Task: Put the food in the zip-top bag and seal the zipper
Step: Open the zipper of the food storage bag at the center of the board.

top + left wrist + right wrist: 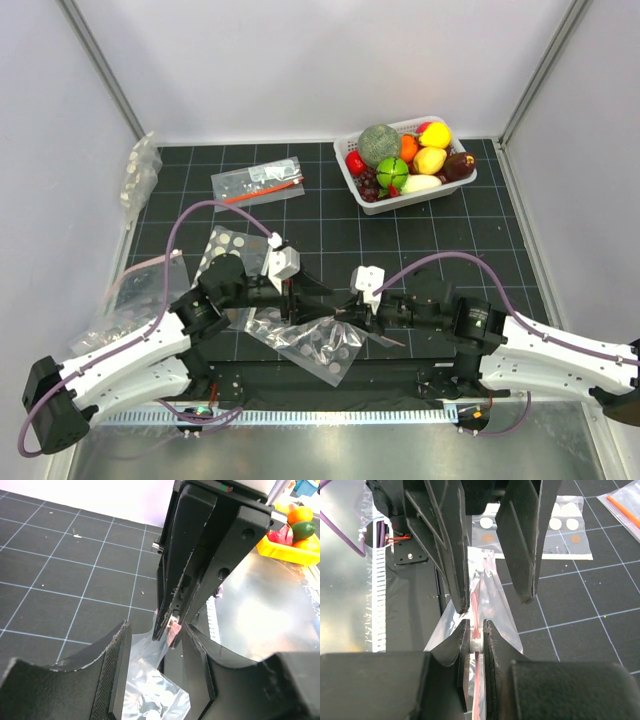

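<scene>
Right gripper (476,630): jaws pinched narrow on the pink zipper (477,611) of the zip-top bag (315,345). The bag is clear with white dots and hangs from the right gripper above the near middle of the black mat (330,225), between both arms. Left gripper (494,602): jaws wide, straddling the same bag edge. Food (415,155): heaped in a white basket (440,190) at the far right, well apart from the bag.

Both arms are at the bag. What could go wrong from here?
1. The right pincer is shut on the zipper while the open left pincer straddles the same strip close by; their fingers could collide.
2. All the food sits in the basket; pressing the zipper shut now would seal an empty zip-top bag.
</scene>
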